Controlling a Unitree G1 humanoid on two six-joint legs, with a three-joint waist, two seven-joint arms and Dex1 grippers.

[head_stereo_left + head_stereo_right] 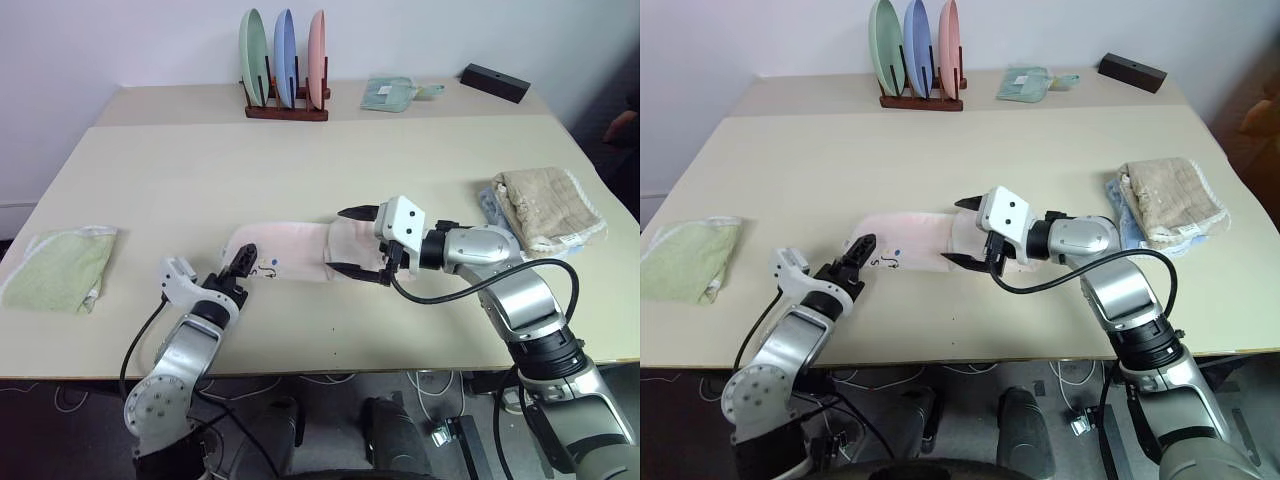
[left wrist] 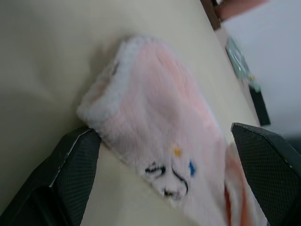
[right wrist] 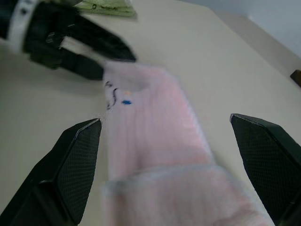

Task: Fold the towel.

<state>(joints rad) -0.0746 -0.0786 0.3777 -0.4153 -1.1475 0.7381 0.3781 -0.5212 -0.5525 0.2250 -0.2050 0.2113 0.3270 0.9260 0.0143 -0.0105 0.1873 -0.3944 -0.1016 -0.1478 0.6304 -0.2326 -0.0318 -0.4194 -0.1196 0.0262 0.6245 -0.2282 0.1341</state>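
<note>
The pale pink towel [image 1: 290, 250] lies folded into a narrow strip at the middle of the table [image 1: 180, 180], with a small dark printed mark [image 2: 167, 181] near its left end. My left gripper [image 1: 243, 262] sits low at that left end, its fingers [image 2: 75, 169] spread wide on either side of the strip's corner and holding nothing. Over the thicker, doubled right end hovers my right gripper [image 1: 345, 241]. It is open, one finger [image 3: 77, 155] on each side of the towel [image 3: 150, 122] below, and lifted clear of the cloth.
A light green towel [image 1: 60, 268] lies at the table's left edge. A beige waffle towel [image 1: 548, 205] rests on a blue cloth at the right. At the back stand a plate rack [image 1: 287, 105] with three plates, a small pale cloth [image 1: 392, 92] and a black box [image 1: 495, 82].
</note>
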